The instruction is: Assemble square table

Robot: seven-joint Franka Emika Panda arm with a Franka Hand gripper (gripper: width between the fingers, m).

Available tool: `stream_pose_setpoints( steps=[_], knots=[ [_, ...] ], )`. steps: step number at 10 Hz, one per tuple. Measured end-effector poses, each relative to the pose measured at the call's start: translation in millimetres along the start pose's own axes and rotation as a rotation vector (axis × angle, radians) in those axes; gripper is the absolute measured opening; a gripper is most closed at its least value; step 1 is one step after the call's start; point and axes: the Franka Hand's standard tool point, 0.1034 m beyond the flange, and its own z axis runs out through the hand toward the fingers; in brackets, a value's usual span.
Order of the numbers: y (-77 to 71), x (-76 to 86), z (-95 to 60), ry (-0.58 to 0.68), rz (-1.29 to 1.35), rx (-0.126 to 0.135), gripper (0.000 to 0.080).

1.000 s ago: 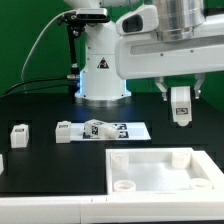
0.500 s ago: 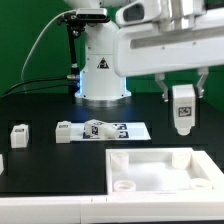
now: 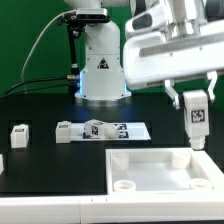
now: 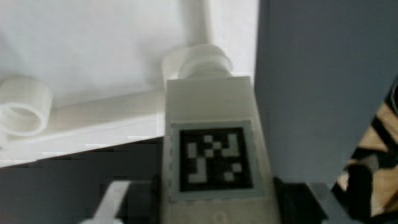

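My gripper is shut on a white table leg, which hangs upright with its black-and-white tag facing the camera. The leg floats just above the far right corner of the square table panel, close over the round socket there. In the wrist view the leg runs out from between my fingers, its tip close to a socket on the panel. Another socket shows to one side. My gripper leaves the leg's held end in view.
Two loose legs lie on the black table at the exterior view's left. A third leg lies on the marker board. The robot base rises behind them.
The gripper has carried the leg toward the exterior view's right and a little lower, from behind the panel to above its far right corner. The grip has not changed.
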Motion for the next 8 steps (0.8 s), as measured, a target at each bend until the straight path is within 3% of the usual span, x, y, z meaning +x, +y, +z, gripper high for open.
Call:
stream_pose_setpoints(
  steps=[2,6,8],
  knots=[
    [18.9,34.9,4.4,0.025,-0.129,-0.027,0.0284],
    [18.1,32.4,9.6,-0.002,-0.129,-0.027,0.0284],
    [6.8,39.1,15.9,-0.044,-0.122,-0.018,0.0284]
  ],
)
